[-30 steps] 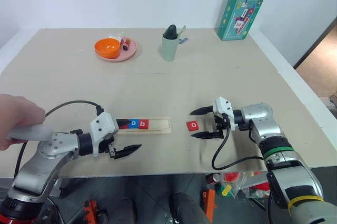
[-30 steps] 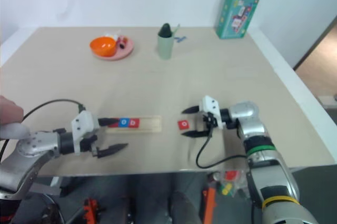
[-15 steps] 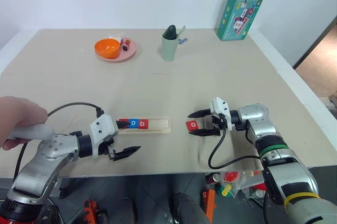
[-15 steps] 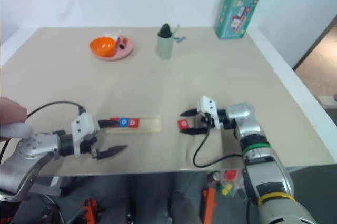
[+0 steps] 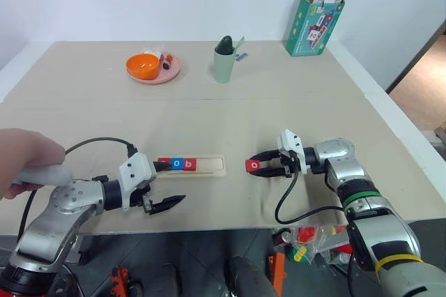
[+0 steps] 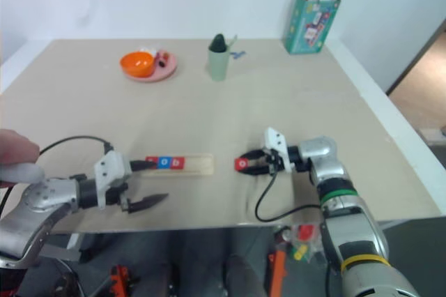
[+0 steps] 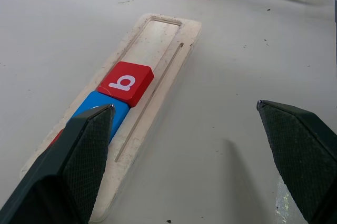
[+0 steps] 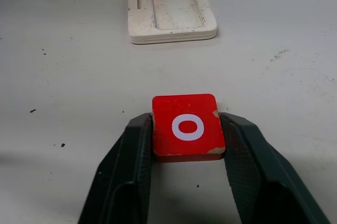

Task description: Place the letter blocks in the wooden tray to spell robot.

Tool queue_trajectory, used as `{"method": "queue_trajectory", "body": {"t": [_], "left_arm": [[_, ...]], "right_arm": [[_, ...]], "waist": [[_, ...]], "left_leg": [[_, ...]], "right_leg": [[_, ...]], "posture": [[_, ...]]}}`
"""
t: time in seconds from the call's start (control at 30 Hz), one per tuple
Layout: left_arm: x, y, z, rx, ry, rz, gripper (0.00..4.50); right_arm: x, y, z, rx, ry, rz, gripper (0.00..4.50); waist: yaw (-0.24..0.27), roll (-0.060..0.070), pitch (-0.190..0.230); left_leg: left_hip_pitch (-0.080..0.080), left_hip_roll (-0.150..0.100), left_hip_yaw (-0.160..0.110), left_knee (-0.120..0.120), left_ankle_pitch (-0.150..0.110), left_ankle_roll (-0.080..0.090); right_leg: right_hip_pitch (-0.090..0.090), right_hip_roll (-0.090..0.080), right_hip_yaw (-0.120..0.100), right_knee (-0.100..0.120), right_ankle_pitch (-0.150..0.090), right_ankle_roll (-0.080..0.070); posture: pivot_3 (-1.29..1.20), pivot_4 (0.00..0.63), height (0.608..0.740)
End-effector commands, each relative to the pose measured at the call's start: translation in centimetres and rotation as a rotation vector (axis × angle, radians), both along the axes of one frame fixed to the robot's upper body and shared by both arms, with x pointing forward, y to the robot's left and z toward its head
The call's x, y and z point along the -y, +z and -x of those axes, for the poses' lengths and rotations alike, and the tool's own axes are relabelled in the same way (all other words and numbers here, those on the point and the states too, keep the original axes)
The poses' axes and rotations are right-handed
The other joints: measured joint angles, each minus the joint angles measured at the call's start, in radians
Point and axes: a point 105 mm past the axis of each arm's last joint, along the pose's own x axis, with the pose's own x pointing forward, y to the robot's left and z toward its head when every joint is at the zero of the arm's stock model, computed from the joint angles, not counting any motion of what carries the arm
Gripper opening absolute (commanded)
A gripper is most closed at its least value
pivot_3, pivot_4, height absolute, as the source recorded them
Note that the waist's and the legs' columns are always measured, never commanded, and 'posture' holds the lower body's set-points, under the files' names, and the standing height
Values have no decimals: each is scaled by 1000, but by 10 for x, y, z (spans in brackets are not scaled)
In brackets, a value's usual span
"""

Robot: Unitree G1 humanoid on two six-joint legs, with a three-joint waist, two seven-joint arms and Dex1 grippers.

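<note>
A: Right wrist view first: what is the right hand (image 8: 188, 150) doing?

B: Its two black fingers (image 8: 124, 174) press both sides of the red "o" block (image 8: 186, 125), which lies on the counter (image 8: 63, 77).

A: And the left hand (image 7: 197, 166)?

B: Spread wide, holding nothing; one finger (image 7: 79, 166) sits over the near end of the wooden tray (image 7: 167, 54).

A: Where is the tray in the left eye view?

B: Centre-left of the frame, left of the "o" block and apart from it. A red "b" block (image 7: 126, 82) and a blue block (image 7: 100, 114) lie touching in its slot; another red edge behind them is mostly hidden.

A: Anything else?

B: A person's hand (image 5: 24, 160) at the left edge holds a white object beside the left arm.
</note>
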Motion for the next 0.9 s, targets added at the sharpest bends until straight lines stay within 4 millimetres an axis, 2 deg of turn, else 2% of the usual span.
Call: {"method": "queue_trajectory", "body": {"t": [0.03,0.27,0.4,0.53,0.63,0.8,0.9], "left_arm": [[0,8,-1,44,-15,-13,4500],[1,8,-3,46,-20,-16,4500],[-2,8,-4,50,-5,-10,4500],[-11,13,-10,78,60,30,4500],[-17,15,-12,89,102,56,4500],[-21,12,-12,84,130,72,4500],[-20,10,-12,78,146,102,4500]], "right_arm": [[-2,6,0,15,26,2,1209],[-2,6,-1,23,26,2,1209],[-9,21,-2,59,36,-19,1209],[-29,43,-1,74,25,-64,1209],[-50,52,3,95,9,-60,1209],[-77,56,7,106,-34,-43,1209],[-106,49,11,70,-44,-37,1209]], "waist": [[0,0,0],[0,0,0],[0,0,0],[-1,2,1],[0,2,1],[1,3,2],[1,2,1]], "left_leg": [[0,0,0,0,0,0],[0,0,0,0,0,0],[0,0,0,0,0,0],[0,0,1,-1,0,0],[0,1,0,-2,0,0],[-1,1,0,-3,0,0],[-2,1,0,-3,0,0]], "right_leg": [[0,0,0,0,0,0],[0,0,0,0,0,0],[0,0,0,0,0,0],[-1,0,1,0,0,0],[-2,0,0,0,0,0],[-3,1,-2,0,-1,0],[-3,0,-1,0,-2,-1]], "posture": [[0,150,740],[0,150,740],[0,150,740],[0,150,740],[0,150,740],[0,150,740],[0,150,740]]}}
